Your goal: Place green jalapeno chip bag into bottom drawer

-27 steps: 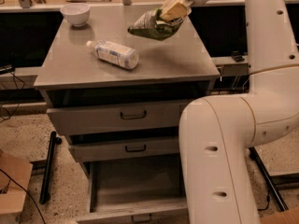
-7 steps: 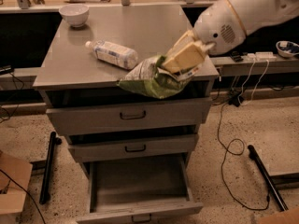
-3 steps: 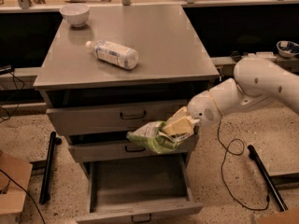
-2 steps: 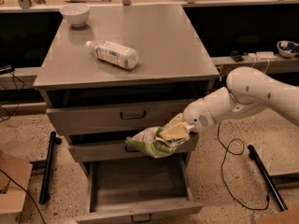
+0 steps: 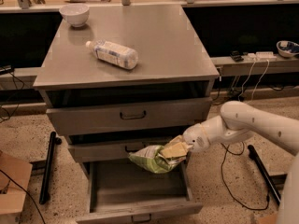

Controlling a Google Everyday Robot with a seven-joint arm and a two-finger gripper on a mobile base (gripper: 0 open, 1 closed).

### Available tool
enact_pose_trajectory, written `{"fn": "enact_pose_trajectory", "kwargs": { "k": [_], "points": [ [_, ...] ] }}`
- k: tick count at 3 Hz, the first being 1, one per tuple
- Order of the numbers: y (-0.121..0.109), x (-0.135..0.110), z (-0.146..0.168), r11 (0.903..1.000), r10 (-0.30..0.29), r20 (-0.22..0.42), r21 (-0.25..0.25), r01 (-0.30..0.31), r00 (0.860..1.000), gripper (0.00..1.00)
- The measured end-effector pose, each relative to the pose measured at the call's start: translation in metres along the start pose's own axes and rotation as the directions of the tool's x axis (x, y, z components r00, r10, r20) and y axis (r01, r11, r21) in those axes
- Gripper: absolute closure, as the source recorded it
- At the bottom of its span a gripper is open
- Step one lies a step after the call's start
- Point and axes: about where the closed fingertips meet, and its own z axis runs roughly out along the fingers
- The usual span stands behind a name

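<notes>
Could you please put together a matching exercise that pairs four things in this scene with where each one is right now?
Things:
1. crinkly green jalapeno chip bag
2. clear white-labelled plastic bottle
3. small white bowl
4. grey metal bottom drawer

Places or states:
A. standing at the back left corner of the grey cabinet top
B. pulled open, lowest of the three drawers
C. held in the gripper, just above the open drawer
D. lying on its side on the cabinet top

Pairs: 1-C, 2-D, 3-A, 4-B
</notes>
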Motion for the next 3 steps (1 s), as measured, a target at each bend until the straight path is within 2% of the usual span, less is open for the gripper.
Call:
{"fn": "enact_pose_trajectory", "kwargs": {
  "k": [1, 2, 3],
  "points": [
    [-0.041, 0.035, 0.006, 0.9992, 0.022, 0.062, -0.033, -0.02, 0.998, 1.0],
    [-0.1, 0.066, 0.007, 0.9978, 0.064, 0.136, -0.024, -0.061, 0.989, 1.0],
    [-0.102, 0.066, 0.008, 0.9977, 0.065, 0.137, -0.025, -0.062, 0.988, 1.0]
  ]
}}
